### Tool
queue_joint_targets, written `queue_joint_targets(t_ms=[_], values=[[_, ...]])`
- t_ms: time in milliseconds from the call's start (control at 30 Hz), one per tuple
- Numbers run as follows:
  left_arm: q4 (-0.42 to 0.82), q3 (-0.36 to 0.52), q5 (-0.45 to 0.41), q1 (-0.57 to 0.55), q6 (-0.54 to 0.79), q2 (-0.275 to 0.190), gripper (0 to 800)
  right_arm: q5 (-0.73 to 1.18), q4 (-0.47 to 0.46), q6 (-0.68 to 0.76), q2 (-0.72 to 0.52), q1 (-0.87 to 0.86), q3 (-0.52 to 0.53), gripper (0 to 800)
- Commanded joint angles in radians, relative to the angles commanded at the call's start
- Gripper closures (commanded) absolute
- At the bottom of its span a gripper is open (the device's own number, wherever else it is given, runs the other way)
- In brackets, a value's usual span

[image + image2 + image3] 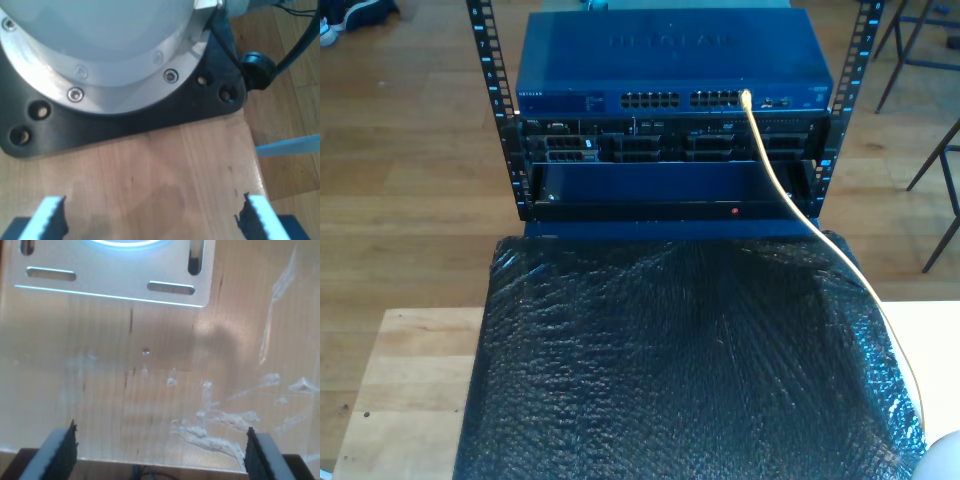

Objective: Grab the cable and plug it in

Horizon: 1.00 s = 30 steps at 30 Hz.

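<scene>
The long thin yellow network cable (790, 200) is running from a port on the blue network switch (670, 60), at the exterior view's right, down across black bubble wrap (680, 370). It appears plugged in already. My first gripper (152, 215) and my second gripper (160, 450) are hanging wide apart, holding nothing, over bare wooden tabletop (165, 170), seemingly parked.

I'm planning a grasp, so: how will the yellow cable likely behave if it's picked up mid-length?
The yellow cable would probably be floppy: it sags in a curve from the blue switch over the black bubble wrap. It looks thin, so likely light. Its far end seems to sit in a port, so pulling may tug there.
</scene>
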Motion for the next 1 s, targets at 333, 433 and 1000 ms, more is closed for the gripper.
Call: queue_joint_targets(t_ms=[333, 433, 1000], values=[[0.000, 0.000, 0.000, 0.000, 0.000, 0.000, 0, -0.133, -0.002, 0.000, 0.005, 0.002, 0.077, 11], [0.000, 0.000, 0.000, 0.000, 0.000, 0.000, 0, -0.146, -0.002, 0.000, 0.008, 0.000, 0.080, 11], [0.000, 0.000, 0.000, 0.000, 0.000, 0.000, 0, -0.149, 0.000, 0.003, 0.008, -0.002, 0.084, 3]])
